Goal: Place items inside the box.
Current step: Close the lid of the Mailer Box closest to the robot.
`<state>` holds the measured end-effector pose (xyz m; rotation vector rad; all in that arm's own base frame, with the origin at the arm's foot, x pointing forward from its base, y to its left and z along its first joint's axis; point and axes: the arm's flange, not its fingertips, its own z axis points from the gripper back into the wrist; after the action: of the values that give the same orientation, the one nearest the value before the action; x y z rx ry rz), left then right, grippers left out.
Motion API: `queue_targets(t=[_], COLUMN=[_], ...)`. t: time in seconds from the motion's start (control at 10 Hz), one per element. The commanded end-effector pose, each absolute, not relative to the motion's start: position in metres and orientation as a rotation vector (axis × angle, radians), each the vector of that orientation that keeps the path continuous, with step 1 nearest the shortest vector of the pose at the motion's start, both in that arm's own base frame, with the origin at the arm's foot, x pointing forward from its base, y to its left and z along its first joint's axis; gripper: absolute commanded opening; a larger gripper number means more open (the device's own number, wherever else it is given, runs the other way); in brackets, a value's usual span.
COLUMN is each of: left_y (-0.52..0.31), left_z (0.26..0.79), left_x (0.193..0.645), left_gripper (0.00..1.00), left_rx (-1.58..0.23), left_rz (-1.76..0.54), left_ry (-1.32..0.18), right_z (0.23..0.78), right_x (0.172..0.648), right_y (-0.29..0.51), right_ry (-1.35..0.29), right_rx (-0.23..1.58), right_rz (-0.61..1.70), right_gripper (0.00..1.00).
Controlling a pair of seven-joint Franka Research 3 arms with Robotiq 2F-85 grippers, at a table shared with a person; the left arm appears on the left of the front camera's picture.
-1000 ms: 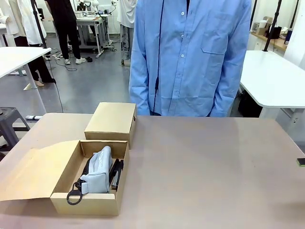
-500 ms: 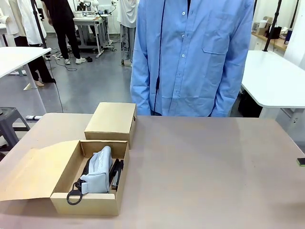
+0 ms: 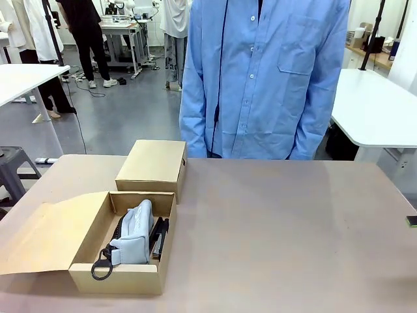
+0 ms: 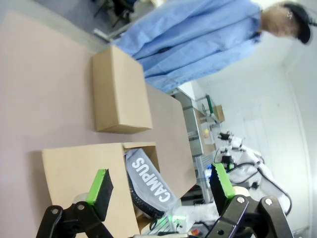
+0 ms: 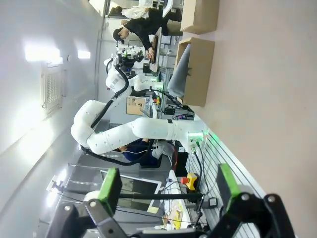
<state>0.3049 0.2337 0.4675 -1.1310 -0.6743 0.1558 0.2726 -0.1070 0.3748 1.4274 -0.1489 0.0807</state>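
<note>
The open cardboard box [image 3: 85,238] sits at the table's near left with its lid flap folded out to the left. Inside lies a light blue pouch [image 3: 133,238] printed "CAMPUS", with a black loop at its near end. Dark items [image 3: 158,236] are wedged along the box's right wall; I cannot tell what they are. In the left wrist view my left gripper [image 4: 161,186] is open off to the side of the box [image 4: 74,166], pointing towards it and the pouch [image 4: 148,181], holding nothing. My right gripper [image 5: 168,188] is open and holds nothing, well away from the box [image 5: 198,72] across bare table.
A closed cardboard box [image 3: 153,163] stands just behind the open one, also seen as the closed box [image 4: 119,91]. A person in a blue shirt [image 3: 260,78] stands at the far edge, hands off the table. The table [image 3: 280,228] is bare from the middle to the right.
The person has shifted slightly at the far edge. The box, its contents and both grippers stay as they were.
</note>
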Motion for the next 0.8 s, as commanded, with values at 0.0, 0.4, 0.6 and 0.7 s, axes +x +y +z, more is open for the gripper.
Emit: queue_targets(t=[0.0, 0.4, 0.6, 0.7], left_y=[0.179, 0.075, 0.088, 0.101], left_z=[0.526, 0.505, 0.463, 0.440], left_x=[0.271, 0.237, 0.241, 0.250], left_gripper=[1.00, 1.00, 1.00, 1.00], left_rx=[-1.184, -1.135, -1.008, -0.815], left_rz=[-0.273, -0.948, -1.132, -1.254], left_ry=[-0.857, -0.836, -1.041, -1.175], right_z=[0.380, 0.380, 0.380, 0.380], right_x=[0.272, 0.272, 0.272, 0.272], right_y=[-0.107, -0.107, -0.107, -0.107], right_ry=[-0.142, -0.142, -0.142, -0.142], right_rx=[1.437, 1.437, 1.437, 1.437], right_rz=[0.070, 0.070, 0.070, 0.070], right_gripper=[1.00, 1.00, 1.00, 1.00])
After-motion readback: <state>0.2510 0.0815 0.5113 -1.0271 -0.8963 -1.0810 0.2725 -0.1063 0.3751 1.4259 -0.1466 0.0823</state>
